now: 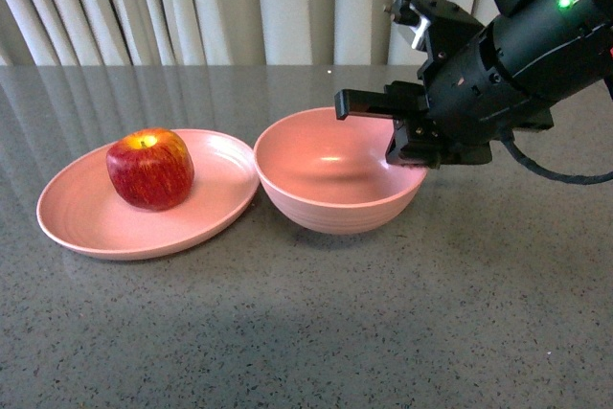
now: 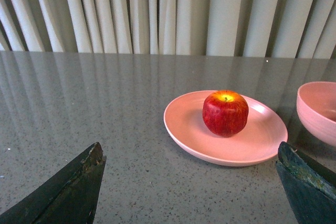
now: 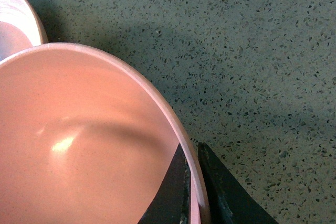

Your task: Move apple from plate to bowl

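Lower centre, right wrist view: right hand clamping rim of deep pink ridged bowl. Round red apple sitting on shallow pink plate, frame left. Left hand gaping, empty; likely grasping apple next.

I see a grey worktop with a fine dark speckle like polished stone, glossy enough to carry pale upright reflections along its far side. One thing rests directly on it. On my left is the wide, shallow pink plate, sitting flat. Just beside it on the right my right hand holds the deeper pink bowl just off the worktop, upright, with faint ridges around its outside. I cannot tell whether their rims touch.
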